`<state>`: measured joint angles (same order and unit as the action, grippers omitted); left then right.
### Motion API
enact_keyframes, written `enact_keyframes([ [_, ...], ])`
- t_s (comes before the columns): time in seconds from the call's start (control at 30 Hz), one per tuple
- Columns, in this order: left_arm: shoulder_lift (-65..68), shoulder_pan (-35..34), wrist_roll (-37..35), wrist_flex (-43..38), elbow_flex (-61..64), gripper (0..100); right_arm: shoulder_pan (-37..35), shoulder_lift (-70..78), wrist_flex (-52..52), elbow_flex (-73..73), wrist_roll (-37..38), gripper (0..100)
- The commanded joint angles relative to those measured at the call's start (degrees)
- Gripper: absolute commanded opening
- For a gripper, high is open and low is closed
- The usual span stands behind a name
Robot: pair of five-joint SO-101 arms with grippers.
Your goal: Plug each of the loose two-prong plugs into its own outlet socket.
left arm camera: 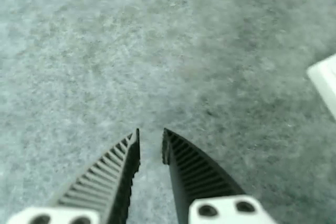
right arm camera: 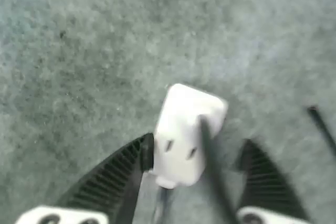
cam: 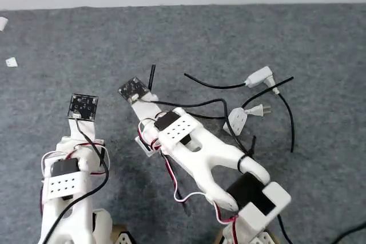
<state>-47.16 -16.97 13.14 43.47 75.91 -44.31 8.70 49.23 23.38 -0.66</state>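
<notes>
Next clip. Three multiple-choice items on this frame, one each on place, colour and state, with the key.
1. The right wrist view's socket lies: A) between the right gripper's fingers B) atop an arm C) behind both arms
2. The plug cords are: A) green B) black C) yellow
3. The left gripper holds: A) a plug B) a socket C) nothing
Key: 1A, a finger stands on each side of it; 2B, black lines on the grey carpet; 3C, bare carpet between its fingers.
</notes>
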Motion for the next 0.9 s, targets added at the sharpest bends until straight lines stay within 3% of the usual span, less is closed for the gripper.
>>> enact_keyframes([
  [0.0,-1.05,-2.9,0.26,-1.76,-3.91,7,-0.4,-0.13,0.48,-0.97,0.44,29.9],
  [0.23,-1.05,-5.98,-5.63,-3.96,-4.79,7,-2.77,0.57,0.22,-2.29,0.53,29.3],
  [0.47,-0.97,-6.33,-5.98,-3.96,-4.97,7,-1.19,0.57,0.48,-2.29,0.62,1.8],
  [0.53,-0.97,-6.33,-5.98,-3.96,-4.97,7,-0.31,0.04,1.01,-1.93,0.7,1.7],
  [0.77,-0.79,-6.15,-5.98,-3.96,-4.88,7,4.97,-12.62,19.56,-8.35,0.79,0.8],
  [0.87,-0.7,-6.15,-6.07,-4.04,-4.88,7,8.48,-22.11,27.3,-8.35,4.84,0.8],
])
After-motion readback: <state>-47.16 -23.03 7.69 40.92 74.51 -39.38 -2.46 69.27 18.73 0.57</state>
